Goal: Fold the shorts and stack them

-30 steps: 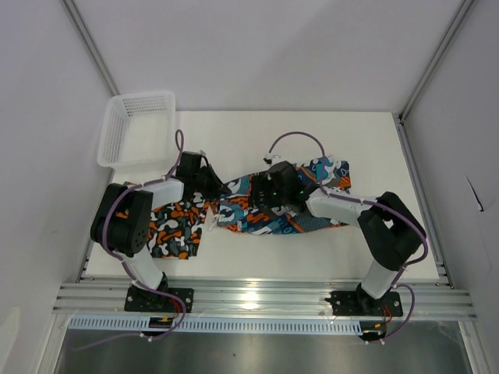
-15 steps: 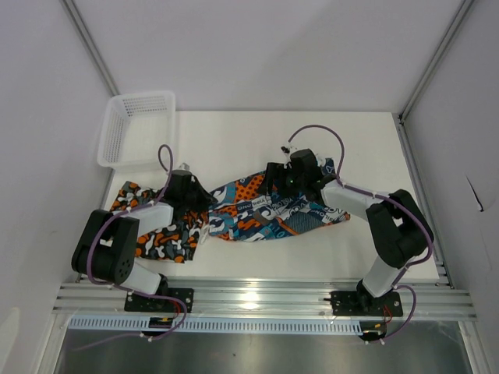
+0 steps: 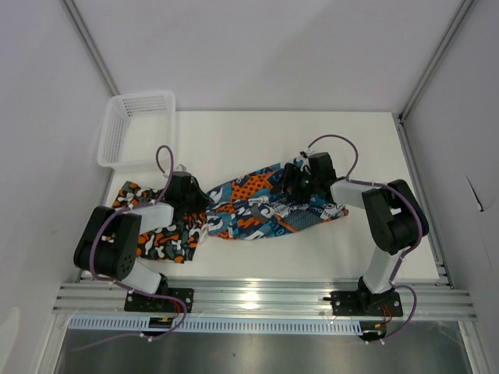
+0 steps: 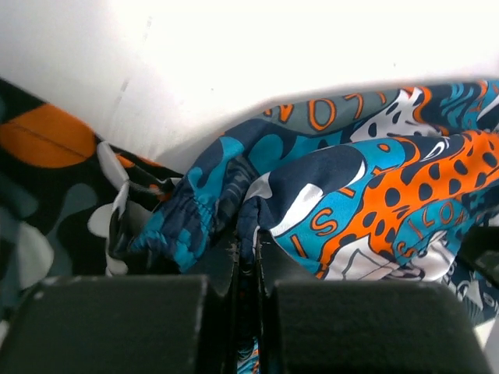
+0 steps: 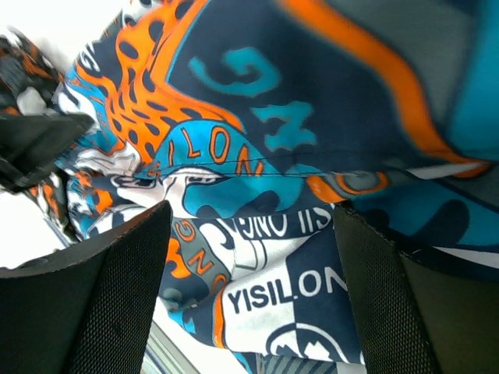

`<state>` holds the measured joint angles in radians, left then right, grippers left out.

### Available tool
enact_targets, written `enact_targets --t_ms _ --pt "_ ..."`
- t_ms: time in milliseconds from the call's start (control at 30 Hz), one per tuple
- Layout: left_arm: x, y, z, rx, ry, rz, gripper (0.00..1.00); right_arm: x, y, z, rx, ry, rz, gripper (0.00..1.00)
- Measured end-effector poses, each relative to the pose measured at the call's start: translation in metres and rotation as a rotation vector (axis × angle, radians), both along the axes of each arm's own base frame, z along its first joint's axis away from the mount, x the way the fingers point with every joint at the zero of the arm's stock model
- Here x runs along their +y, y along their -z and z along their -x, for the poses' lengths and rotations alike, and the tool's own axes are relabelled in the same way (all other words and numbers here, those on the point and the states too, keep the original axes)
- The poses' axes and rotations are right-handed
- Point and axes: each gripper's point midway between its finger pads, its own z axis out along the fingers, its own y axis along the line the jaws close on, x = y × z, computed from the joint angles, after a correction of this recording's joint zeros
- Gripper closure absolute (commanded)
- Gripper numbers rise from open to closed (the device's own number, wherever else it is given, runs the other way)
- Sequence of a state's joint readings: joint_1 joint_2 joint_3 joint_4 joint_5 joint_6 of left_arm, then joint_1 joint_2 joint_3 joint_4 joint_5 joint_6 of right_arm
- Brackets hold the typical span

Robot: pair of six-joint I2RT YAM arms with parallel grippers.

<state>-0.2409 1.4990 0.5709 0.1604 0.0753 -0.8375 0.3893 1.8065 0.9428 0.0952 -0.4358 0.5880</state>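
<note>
Teal shorts (image 3: pixel 261 212) lie pinched at one edge by the left claw (image 4: pixel 246 248), the right claw (image 5: pixel 249 234) spread wide over them.

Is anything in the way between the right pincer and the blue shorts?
No, nothing visible. The right pincer hangs open directly over the blue shorts, with only their fabric showing beneath it. The left pincer pinches their bunched edge.
</note>
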Motion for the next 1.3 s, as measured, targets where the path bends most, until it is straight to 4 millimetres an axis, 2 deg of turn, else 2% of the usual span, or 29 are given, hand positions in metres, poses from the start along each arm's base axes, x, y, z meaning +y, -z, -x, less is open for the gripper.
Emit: enact_targets --t_ms 33,67,100,133,200,233,267,300,467,567,667,767,933,1067,1200,1300 --pt "-0.002 0.001 0.0 0.003 0.007 0.007 0.88 -0.004 0.001 -0.001 0.002 0.01 -0.01 0.14" --pt "-0.005 0.003 0.0 0.005 0.022 0.021 0.73 -0.008 0.001 -0.002 0.005 0.021 -0.022 0.14" --pt "-0.008 0.003 -0.001 0.002 0.036 0.027 0.64 -0.014 0.001 -0.004 0.007 0.035 -0.031 0.14" --pt "-0.014 0.002 -0.004 0.003 0.057 0.048 0.48 -0.021 0.0 -0.005 0.007 0.051 -0.035 0.14" --pt "-0.023 -0.003 -0.008 -0.001 0.09 0.07 0.37 -0.036 0.001 -0.007 0.009 0.086 -0.038 0.15" --pt "-0.028 -0.007 -0.011 -0.013 0.108 0.075 0.32 -0.046 0.001 -0.007 0.011 0.106 -0.043 0.15" --pt "-0.034 -0.013 -0.015 -0.023 0.13 0.08 0.22 -0.054 0.0 -0.007 0.011 0.124 -0.045 0.15" --pt "-0.04 -0.02 -0.019 -0.037 0.153 0.084 0.18 -0.063 0.0 -0.007 0.013 0.145 -0.045 0.15" --pt "-0.06 -0.049 -0.028 -0.078 0.229 0.114 0.1 -0.09 0.0 -0.003 0.026 0.214 0.002 0.15" --pt "-0.063 -0.057 -0.023 -0.078 0.256 0.123 0.08 -0.092 -0.001 0.007 0.046 0.212 0.029 0.14" --pt "-0.066 -0.058 -0.016 -0.053 0.276 0.131 0.07 -0.086 -0.003 0.016 0.06 0.191 0.055 0.13" --pt "-0.073 -0.051 -0.002 -0.001 0.299 0.12 0.06 -0.07 -0.012 0.02 0.053 0.145 0.077 0.13" --pt "-0.088 -0.035 0.02 0.07 0.334 0.096 0.06 -0.028 -0.041 0.016 -0.022 0.052 0.065 0.14" --pt "-0.081 -0.016 0.034 0.12 0.312 0.082 0.05 0.003 -0.057 0.011 -0.061 -0.007 0.043 0.15" --pt "-0.078 -0.015 0.034 0.113 0.29 0.073 0.04 0.031 -0.048 0.001 -0.043 -0.049 0.045 0.16" --pt "-0.075 -0.014 0.032 0.108 0.279 0.06 0.01 0.043 -0.026 -0.003 0.005 -0.067 0.06 0.17"
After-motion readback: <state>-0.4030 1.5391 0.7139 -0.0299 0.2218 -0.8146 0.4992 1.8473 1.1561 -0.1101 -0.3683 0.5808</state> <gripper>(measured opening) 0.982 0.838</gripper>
